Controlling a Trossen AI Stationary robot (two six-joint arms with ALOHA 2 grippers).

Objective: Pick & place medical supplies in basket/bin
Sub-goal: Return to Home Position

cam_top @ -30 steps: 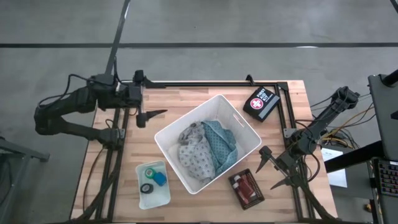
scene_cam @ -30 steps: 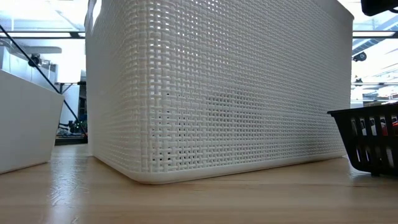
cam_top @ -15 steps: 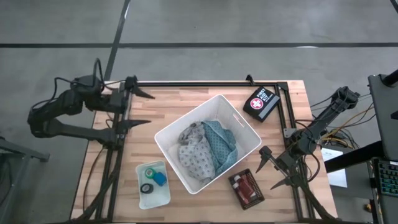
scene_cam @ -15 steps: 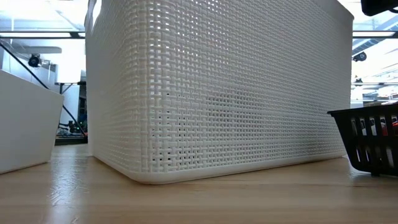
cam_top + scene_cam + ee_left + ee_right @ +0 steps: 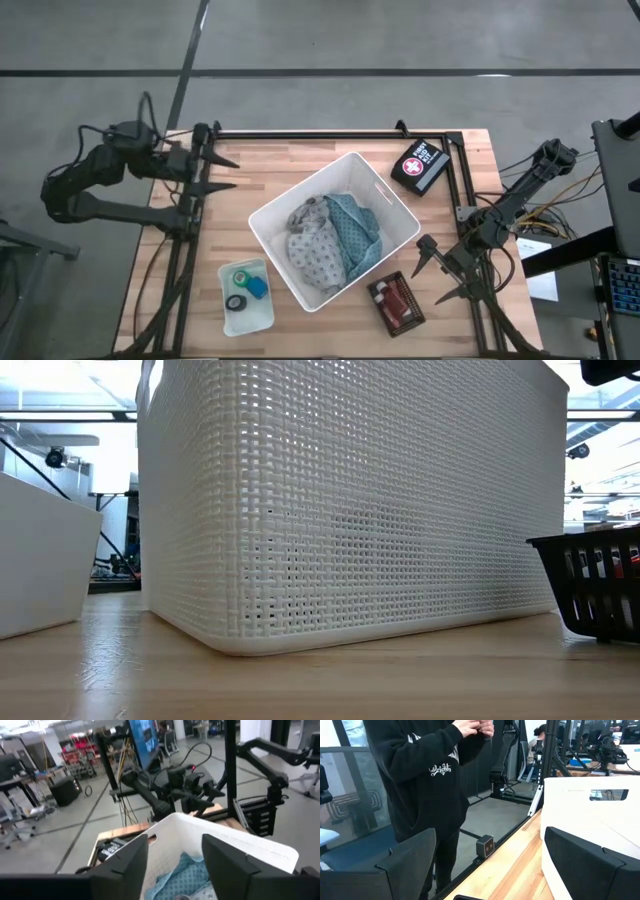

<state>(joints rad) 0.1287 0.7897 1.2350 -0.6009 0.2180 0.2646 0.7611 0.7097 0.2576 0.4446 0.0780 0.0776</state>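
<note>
Risk: a stray swing clips the bin (image 5: 300, 185); left gripper (image 5: 236, 173) and right gripper (image 5: 429, 272) flank it, fingers spread, empty.

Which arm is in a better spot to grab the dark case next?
Right, probably. The case sits on the table's right side, nearer the right gripper. The left gripper is across the table, with the bin in its way.

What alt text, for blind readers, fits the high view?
A white bin holding a grey gown and a teal gown sits centred on a table. The left gripper, open, hovers over its left side; the right gripper, open, near its right edge.
</note>
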